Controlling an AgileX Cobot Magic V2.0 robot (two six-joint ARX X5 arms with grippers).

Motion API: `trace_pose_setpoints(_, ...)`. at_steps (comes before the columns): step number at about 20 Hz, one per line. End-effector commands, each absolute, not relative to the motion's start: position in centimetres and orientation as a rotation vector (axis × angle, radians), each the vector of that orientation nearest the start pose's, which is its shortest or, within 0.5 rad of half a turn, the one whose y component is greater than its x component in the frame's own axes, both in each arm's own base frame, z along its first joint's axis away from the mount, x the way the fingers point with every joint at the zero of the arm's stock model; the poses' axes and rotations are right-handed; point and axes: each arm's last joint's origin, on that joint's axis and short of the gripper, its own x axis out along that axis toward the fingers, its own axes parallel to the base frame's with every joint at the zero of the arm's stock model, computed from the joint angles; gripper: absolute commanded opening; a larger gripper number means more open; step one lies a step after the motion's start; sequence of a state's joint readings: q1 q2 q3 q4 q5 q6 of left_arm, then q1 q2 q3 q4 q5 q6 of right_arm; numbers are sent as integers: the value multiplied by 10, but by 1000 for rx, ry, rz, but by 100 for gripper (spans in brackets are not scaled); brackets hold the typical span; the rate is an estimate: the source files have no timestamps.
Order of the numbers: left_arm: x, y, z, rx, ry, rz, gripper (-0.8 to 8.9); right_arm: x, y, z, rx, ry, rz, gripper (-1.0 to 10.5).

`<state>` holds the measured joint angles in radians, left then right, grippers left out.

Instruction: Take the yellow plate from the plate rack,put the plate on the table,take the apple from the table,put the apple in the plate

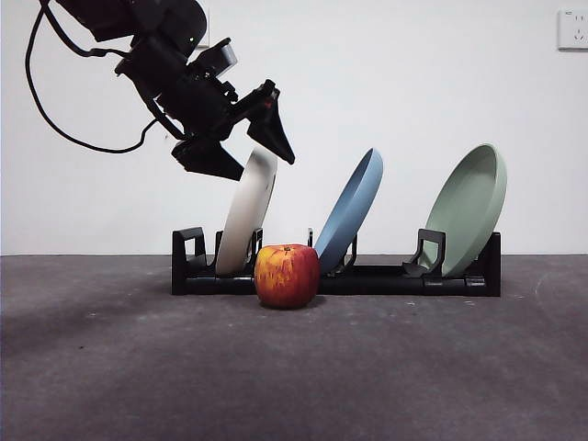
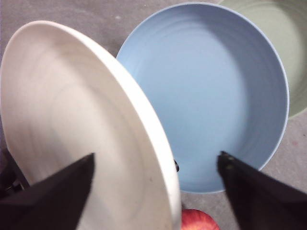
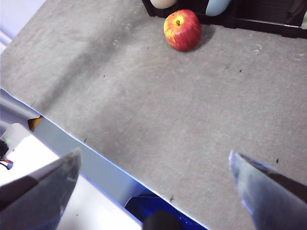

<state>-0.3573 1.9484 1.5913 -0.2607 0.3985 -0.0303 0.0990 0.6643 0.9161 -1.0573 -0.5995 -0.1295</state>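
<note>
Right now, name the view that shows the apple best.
The front view: the whole apple stands on the table before the plate rack. The right wrist view shows it small; the left wrist view, a sliver.

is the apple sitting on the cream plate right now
No, the apple rests on the table in front of the plate rack, while the yellow plate stands in the rack.

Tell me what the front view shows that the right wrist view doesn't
Only the front view shows the left gripper, jaws open astride the top rim of the yellow plate, plus the whole blue plate, the green plate and the full plate rack. Only the right wrist view shows the right gripper, open, waiting over the table's near edge. Both show the apple on the table in front of the rack.
</note>
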Motion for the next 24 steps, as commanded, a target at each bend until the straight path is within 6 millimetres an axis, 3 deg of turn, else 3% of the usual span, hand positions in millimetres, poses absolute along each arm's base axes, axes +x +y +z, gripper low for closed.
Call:
trace_pose_setpoints(1,413,-168,263,-45,651,-727,45,95,26,320,86,746,711,689)
trace_pose_setpoints(3,412,-168,264,-62,655,-750,-8,95,26,320,86,746,711,689)
trace_pose_setpoints(10,405,-165,278,-85,647,-765,-8,95,26,320,86,746,712,689)
trace_pose_setpoints(16,385,-153,317,-77,588,-754,-8,95,26,320,86,746,712,689)
trace_pose_setpoints(20,360,-142,350,-57,556,-725,-8,95,26,320,86,745,712,689)
trace_pose_setpoints(24,310,-135,381,101,597,-716,-8,95,26,320,86,746,712,689)
